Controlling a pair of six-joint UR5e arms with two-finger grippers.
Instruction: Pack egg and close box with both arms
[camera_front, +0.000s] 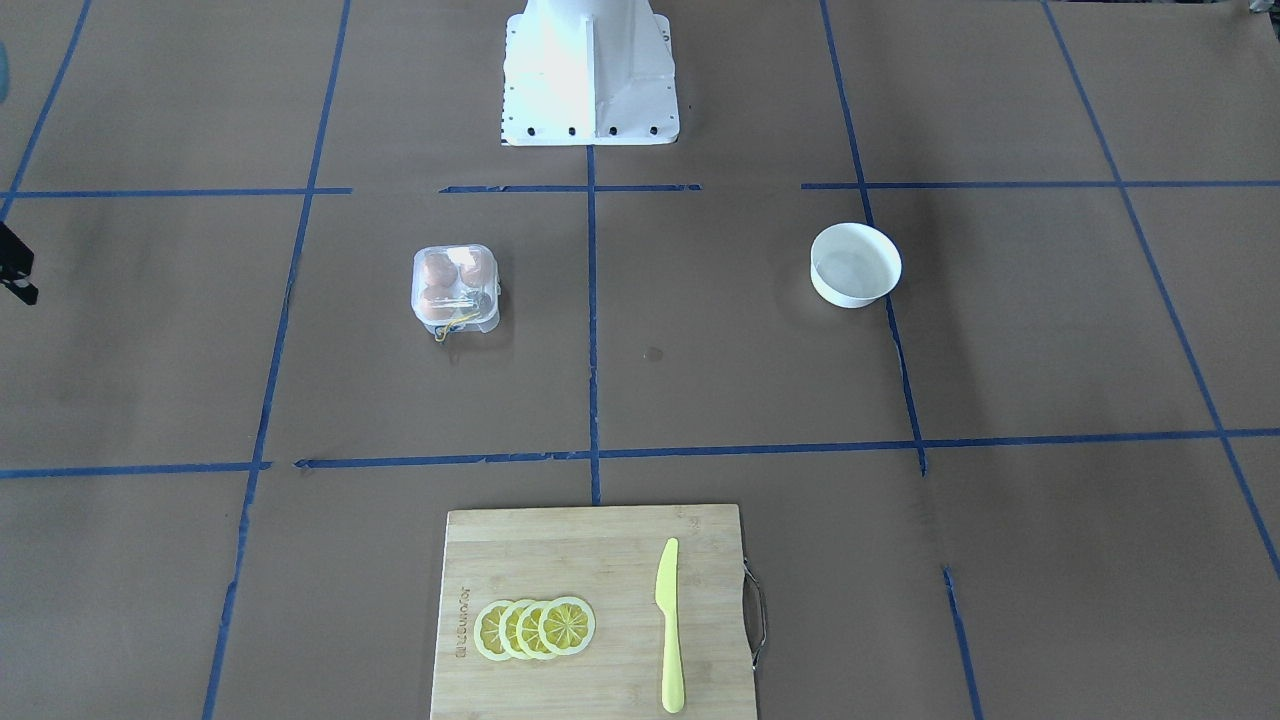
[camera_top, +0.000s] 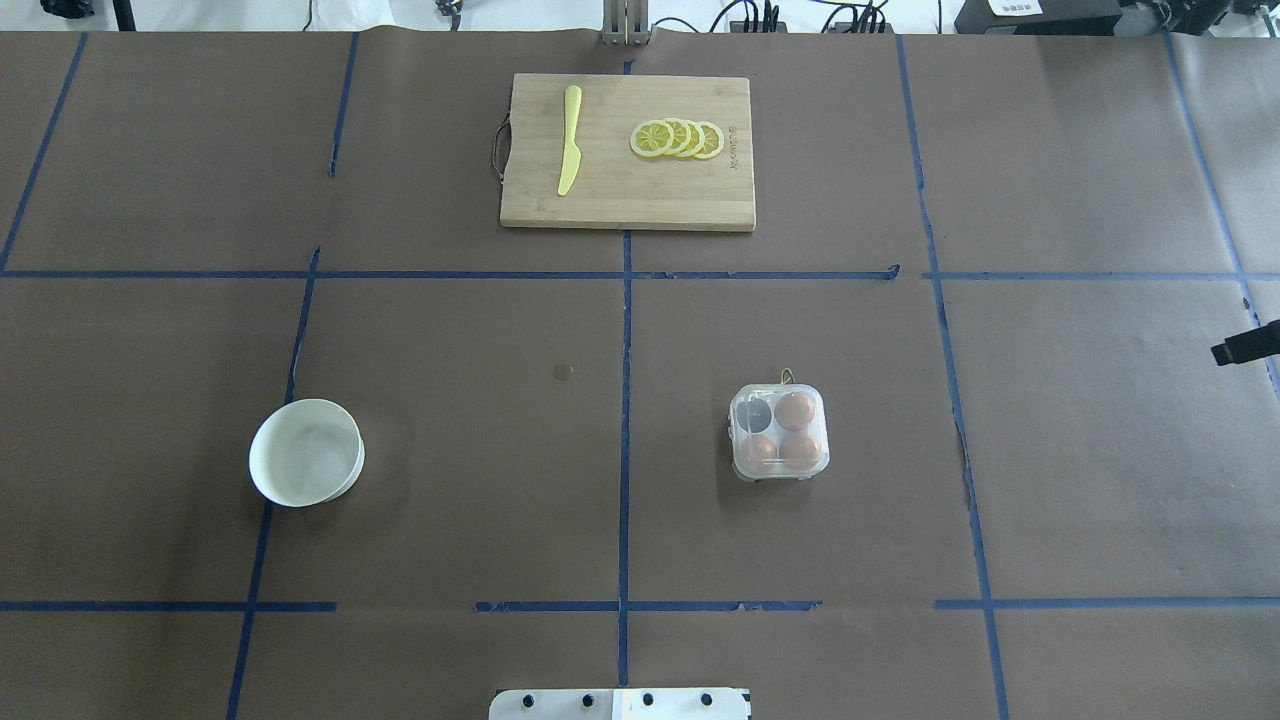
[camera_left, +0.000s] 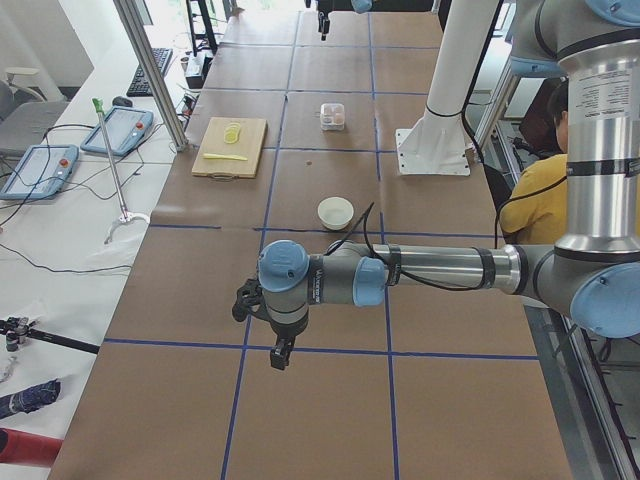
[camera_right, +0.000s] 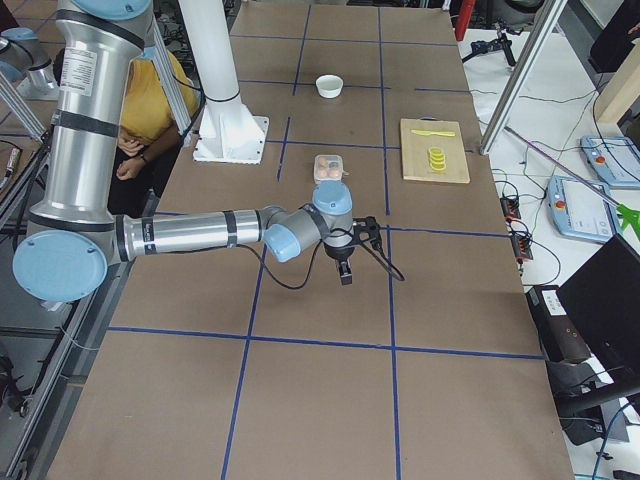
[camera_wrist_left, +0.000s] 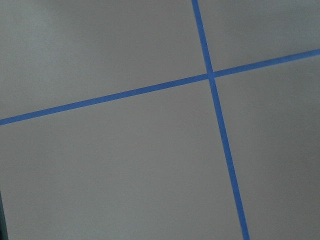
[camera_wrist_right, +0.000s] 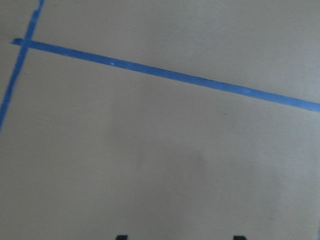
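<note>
box (camera_top: 780, 432) sits mid table, 3 brown eggs (camera_top: 798, 450) inside, lid looks shut, not sure. right gripper (camera_right: 345, 274) is far off, fingers wide, holding nothing. left gripper (camera_left: 283, 352) far too, can't tell if open. if lid isn't clicked, a bump may pop it & crack eggs.

A: Left arm (camera_left: 440, 268), what's it look like?
B: Silver-grey tubes, pale blue joint caps (camera_left: 283, 265), black bands at the tube ends, and a thin black cable (camera_left: 352, 228) looping off it. There's a small printed label on the upright segment, unreadable.
A: Right arm (camera_right: 190, 232)?
B: Same build, same blue caps, black cable too.
A: Tips?
B: Left end effector (camera_left: 281, 362) and right end effector (camera_right: 345, 280) are both black.
A: Base?
B: White pedestal (camera_front: 560, 80) with a row of dark bolt holes along its foot.
</note>
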